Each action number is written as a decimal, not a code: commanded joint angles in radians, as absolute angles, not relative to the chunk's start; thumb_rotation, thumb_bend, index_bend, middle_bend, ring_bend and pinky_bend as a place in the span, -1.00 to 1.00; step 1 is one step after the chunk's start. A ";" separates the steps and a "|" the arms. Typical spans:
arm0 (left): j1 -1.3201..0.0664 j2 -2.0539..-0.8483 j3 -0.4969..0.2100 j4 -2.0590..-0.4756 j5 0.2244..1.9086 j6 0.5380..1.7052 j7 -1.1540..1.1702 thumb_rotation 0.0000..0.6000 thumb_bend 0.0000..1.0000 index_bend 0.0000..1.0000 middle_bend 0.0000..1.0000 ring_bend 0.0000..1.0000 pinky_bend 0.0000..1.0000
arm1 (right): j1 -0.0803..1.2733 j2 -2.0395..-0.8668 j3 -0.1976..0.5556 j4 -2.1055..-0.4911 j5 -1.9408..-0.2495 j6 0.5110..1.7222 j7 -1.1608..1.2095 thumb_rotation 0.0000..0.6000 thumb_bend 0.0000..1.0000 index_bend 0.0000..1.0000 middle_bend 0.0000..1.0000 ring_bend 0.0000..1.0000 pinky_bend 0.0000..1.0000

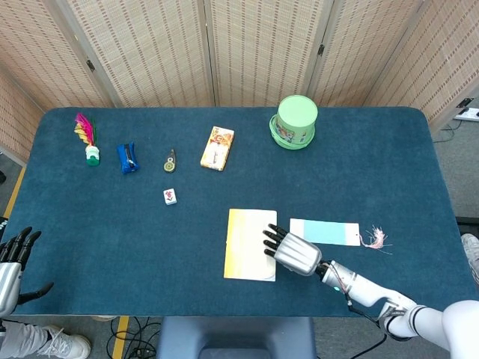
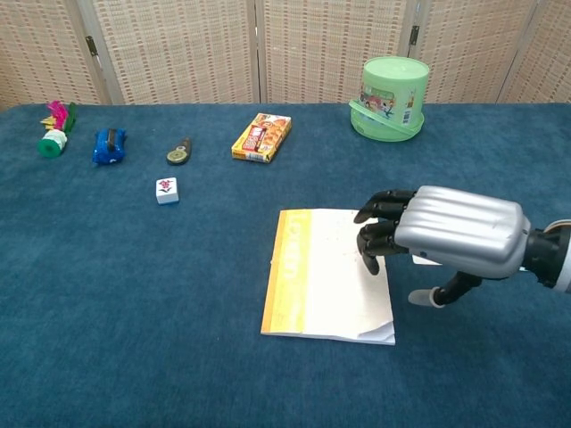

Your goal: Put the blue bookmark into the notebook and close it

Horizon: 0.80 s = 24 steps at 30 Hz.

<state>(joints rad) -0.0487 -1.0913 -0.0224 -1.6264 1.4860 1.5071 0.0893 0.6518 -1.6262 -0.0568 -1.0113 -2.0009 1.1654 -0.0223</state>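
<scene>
Closest of all, the right hand point(image 2: 455, 234) is seen over the right edge of the closed notebook point(image 2: 326, 276). Its dark fingers point(image 2: 382, 223) are curled down, and nothing is held in them. Just to the right, the blue bookmark point(image 1: 324, 232) is laid flat on the table point(image 1: 112, 239), its pink tassel point(image 1: 374, 239) pointing away. Far off at the table's corner, the left hand point(image 1: 11, 258) is kept with fingers apart, holding nothing.
</scene>
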 commanded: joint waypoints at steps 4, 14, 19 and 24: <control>-0.049 -1.092 -0.024 -1.622 1.482 1.503 0.086 1.00 -0.79 -0.77 -0.86 -0.74 -0.64 | 0.686 -1.666 -0.083 -0.964 -2.008 1.176 -0.003 1.00 -0.69 -0.12 -0.35 -0.66 -0.67; -0.048 -1.088 -0.026 -1.621 1.479 1.502 0.079 1.00 -0.79 -0.77 -0.86 -0.74 -0.64 | 0.725 -1.683 -0.111 -0.939 -1.990 1.159 -0.003 1.00 -0.69 -0.12 -0.35 -0.66 -0.66; -0.047 -1.087 -0.027 -1.621 1.478 1.503 0.077 1.00 -0.79 -0.77 -0.86 -0.74 -0.64 | 0.740 -1.687 -0.119 -0.938 -1.982 1.153 -0.008 1.00 -0.63 -0.12 -0.35 -0.66 -0.66; -0.046 -1.087 -0.025 -1.620 1.480 1.503 0.072 1.00 -0.79 -0.77 -0.86 -0.74 -0.64 | 0.753 -1.693 -0.126 -0.936 -1.972 1.145 -0.014 1.00 -0.56 -0.12 -0.35 -0.66 -0.67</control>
